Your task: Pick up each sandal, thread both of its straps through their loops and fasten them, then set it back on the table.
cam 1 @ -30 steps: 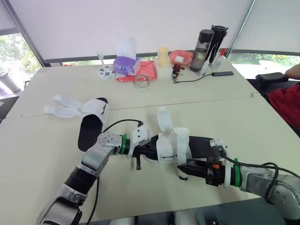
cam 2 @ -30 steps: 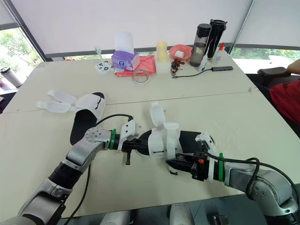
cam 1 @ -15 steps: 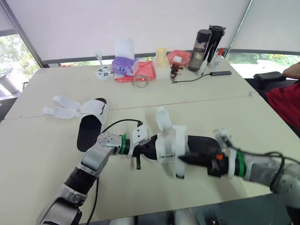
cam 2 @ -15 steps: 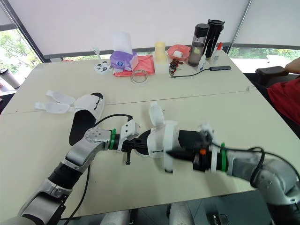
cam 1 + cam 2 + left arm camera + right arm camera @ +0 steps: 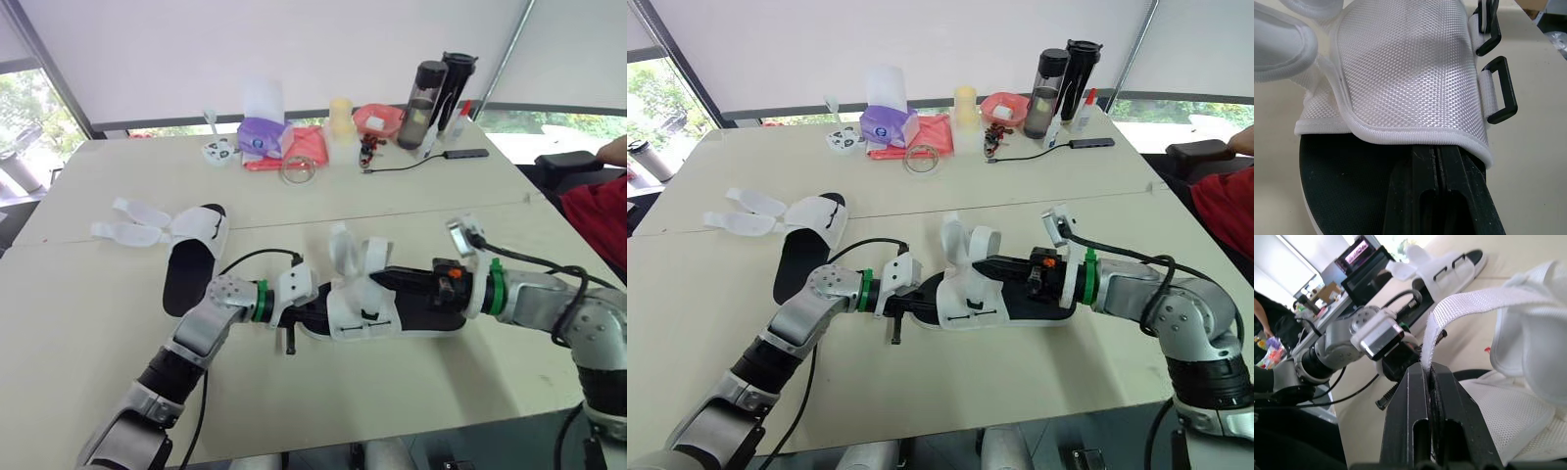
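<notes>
A sandal with a white mesh upper and black sole lies in front of me on the table. My left gripper is shut on the sole's toe end, just under the upper's edge. My right gripper hovers over the sandal, shut on a white webbing strap that is lifted off the upper. A second strap flap stands upright behind it. Two black loops sit on the upper's side. The other sandal lies to the left, with its straps spread open.
Along the table's back edge stand a purple tissue box, a red cloth, a yellow cup, a red bowl and two dark bottles, with a black cable. A person's red sleeve shows at the right.
My right gripper has swung from the sandal's near side up and over to above it, and has now shut on the strap. The left gripper has kept its hold on the toe.
</notes>
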`<control>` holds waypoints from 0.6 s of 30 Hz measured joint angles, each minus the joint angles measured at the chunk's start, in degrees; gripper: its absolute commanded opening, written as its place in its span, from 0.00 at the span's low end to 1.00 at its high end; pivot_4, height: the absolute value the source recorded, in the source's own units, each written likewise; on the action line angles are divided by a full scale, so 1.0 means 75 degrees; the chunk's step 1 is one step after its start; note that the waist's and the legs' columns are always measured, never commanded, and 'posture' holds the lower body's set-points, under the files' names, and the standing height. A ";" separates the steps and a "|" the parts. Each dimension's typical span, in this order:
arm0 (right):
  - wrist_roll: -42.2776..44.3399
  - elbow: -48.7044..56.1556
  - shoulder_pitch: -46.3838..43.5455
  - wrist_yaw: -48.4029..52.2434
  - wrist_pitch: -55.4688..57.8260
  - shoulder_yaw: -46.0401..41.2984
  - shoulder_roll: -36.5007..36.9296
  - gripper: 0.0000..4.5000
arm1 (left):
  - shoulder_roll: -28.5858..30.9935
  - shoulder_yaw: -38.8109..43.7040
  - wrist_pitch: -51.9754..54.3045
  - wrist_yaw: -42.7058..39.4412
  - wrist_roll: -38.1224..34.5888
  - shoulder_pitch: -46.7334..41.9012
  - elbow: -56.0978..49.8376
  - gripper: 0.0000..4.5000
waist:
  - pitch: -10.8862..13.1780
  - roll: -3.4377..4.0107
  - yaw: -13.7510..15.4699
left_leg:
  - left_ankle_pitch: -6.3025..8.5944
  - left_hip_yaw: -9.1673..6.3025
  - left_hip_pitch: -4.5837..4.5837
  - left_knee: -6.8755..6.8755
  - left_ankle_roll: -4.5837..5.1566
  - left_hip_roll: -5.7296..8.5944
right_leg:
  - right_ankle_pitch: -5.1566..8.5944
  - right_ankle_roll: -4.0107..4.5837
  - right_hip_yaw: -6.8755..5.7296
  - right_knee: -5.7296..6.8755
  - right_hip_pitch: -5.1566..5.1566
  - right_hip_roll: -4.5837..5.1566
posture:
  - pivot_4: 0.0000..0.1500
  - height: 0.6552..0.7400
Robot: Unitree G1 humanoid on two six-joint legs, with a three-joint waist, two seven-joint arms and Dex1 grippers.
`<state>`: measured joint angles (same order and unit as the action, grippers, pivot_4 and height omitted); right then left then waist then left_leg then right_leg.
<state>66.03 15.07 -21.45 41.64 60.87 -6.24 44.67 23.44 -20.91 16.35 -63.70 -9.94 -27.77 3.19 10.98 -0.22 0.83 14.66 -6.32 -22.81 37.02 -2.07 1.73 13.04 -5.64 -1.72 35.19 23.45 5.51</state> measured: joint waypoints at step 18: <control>-0.0938 -0.0768 -0.0028 0.1153 0.0171 -0.0141 0.0345 0.03 | -0.0072 0.0003 0.0055 0.0209 -0.0024 0.0077 -0.0082 0.00 | -0.0001 0.0001 -0.0003 | 0.0000 0.0000 0.0003 0.0001 0.0000 0.0003 | -0.0010 -0.0008 0.0001 0.0003 -0.0001 0.0001 | 1.00 1.00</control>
<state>58.99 9.31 -21.66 50.29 62.15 -7.30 47.26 22.90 -20.89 16.76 -62.14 -10.12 -27.20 2.58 10.98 -0.21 0.81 14.66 -6.32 -22.79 37.02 -2.07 1.75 12.97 -5.70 -1.72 35.22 23.44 5.51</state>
